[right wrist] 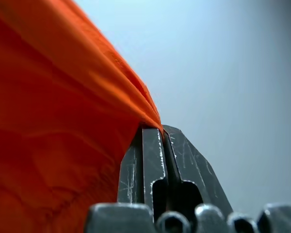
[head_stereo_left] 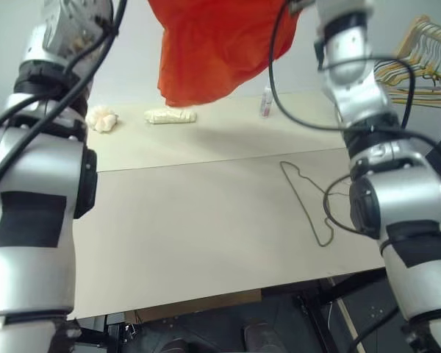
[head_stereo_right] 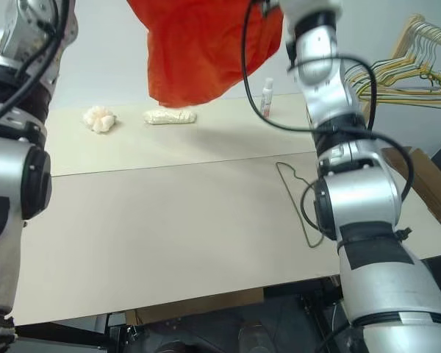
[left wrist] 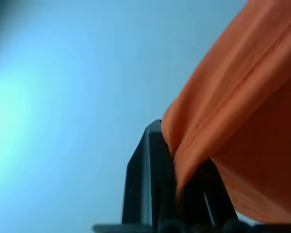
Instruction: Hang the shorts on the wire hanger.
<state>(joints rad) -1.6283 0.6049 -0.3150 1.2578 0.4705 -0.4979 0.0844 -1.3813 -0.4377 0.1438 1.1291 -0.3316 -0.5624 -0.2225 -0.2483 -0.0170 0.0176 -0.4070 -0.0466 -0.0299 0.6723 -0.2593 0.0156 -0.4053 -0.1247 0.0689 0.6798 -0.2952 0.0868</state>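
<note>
Both arms are raised, and the shorts (head_stereo_left: 209, 48) hang in the air between them above the far part of the table (head_stereo_left: 198, 220). The left gripper (left wrist: 177, 160) and the right gripper (right wrist: 162, 133) are each clamped on an edge of the orange fabric. The hanger (head_stereo_left: 309, 202) lies flat on the table near the right arm, well below the shorts.

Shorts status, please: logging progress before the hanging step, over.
Both end effectors, left and right, shut on the shorts, held up above the table. Wire hanger flat on table, untouched. Nothing in the way.
</note>
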